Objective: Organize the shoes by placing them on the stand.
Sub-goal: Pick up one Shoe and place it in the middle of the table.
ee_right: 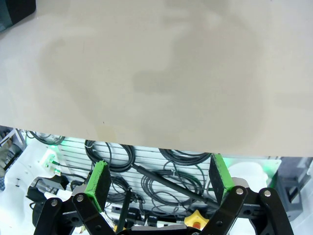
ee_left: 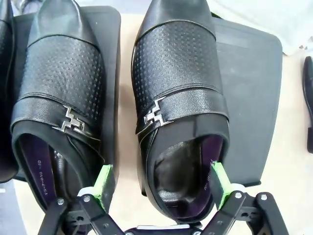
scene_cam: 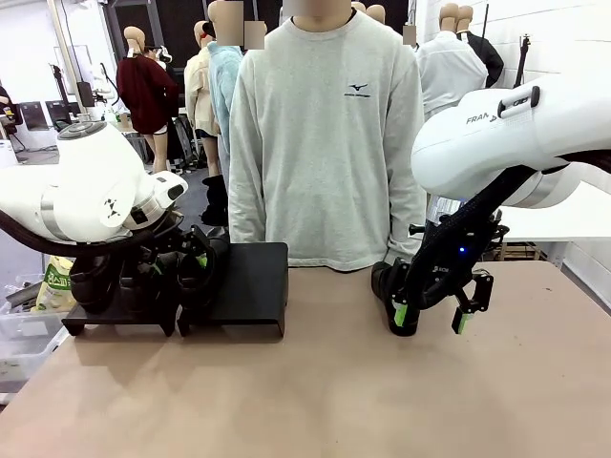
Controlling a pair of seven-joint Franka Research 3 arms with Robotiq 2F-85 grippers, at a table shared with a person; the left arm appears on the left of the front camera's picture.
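beige matte tabletop point(scene_cam: 315, 382) carries two matte black flat-topped risers point(ee_left: 254, 98) side by side. glossy black leather shoes point(ee_left: 178, 93), perforated with silver buckles, lie on them. left hand point(ee_left: 161, 183) spreads wide around one shoe's heel opening. right hand point(scene_cam: 434, 320), its arm lettered "fran", stands wide and empty above the tabletop.

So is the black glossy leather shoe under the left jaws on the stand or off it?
On. Black glossy leather shoe rests upright on the matte black riser.
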